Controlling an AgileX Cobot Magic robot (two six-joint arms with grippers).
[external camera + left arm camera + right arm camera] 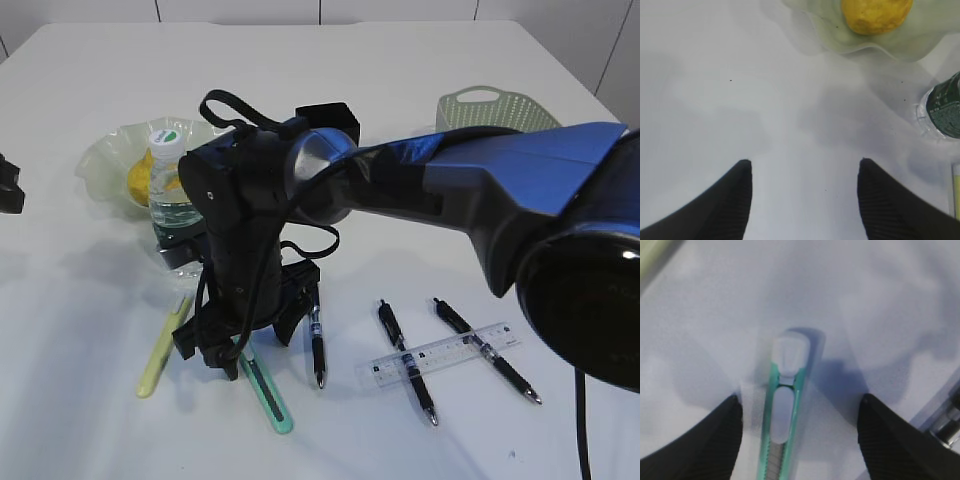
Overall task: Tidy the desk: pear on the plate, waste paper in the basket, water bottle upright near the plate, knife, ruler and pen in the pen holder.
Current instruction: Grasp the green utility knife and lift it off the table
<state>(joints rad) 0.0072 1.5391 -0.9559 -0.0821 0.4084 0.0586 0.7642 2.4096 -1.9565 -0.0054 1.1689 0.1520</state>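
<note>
The right arm (300,190) blocks most of the pen holder (330,115) and the lower water bottle (168,190). The pear (140,180) peeks out behind that bottle. In the right wrist view, the knife (782,410) runs off the bottom edge, blurred. The left wrist view crops the plate (865,47) at the top.

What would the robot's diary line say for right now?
right hand: open over green knife, not gripping | left hand: open, empty | pear: on plate | bottle: upright

water bottle (946,107) label lettering too blurred to read, ruler (445,353) markings illegible
</note>
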